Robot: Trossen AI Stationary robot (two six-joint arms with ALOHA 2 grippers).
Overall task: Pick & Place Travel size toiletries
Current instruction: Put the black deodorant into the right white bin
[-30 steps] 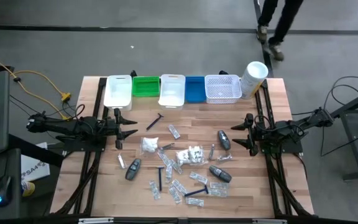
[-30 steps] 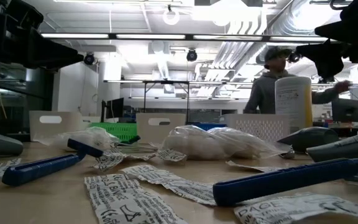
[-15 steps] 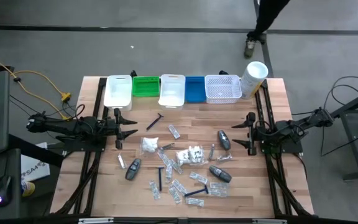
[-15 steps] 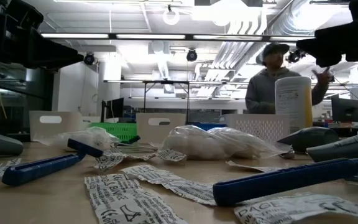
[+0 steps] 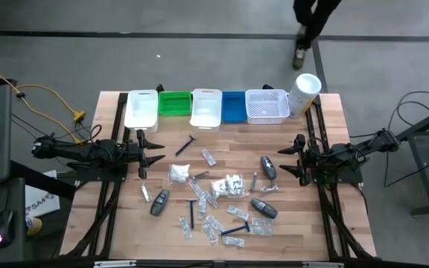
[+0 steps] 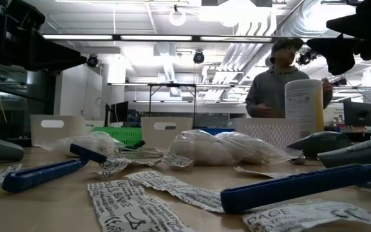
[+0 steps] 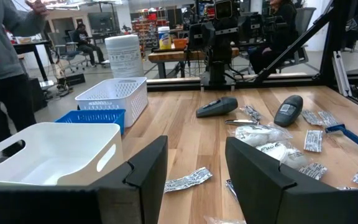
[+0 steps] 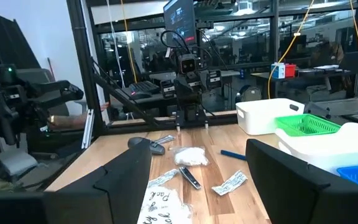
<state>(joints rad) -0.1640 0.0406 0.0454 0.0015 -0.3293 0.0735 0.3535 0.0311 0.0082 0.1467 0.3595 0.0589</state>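
grey oval container (image 5: pixel 267 167) near right pincer (image 5: pixel 298 158), apart

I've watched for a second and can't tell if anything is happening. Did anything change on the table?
Nothing on the table changed. The left gripper and right gripper hover open and empty, the toiletries lie untouched. Only the person behind the table shifted.

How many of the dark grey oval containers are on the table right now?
3. The left container lies toward the left arm; the right container sits near the right arm; the third container lies farther from the bins, among sachets. Sachets may hide more.
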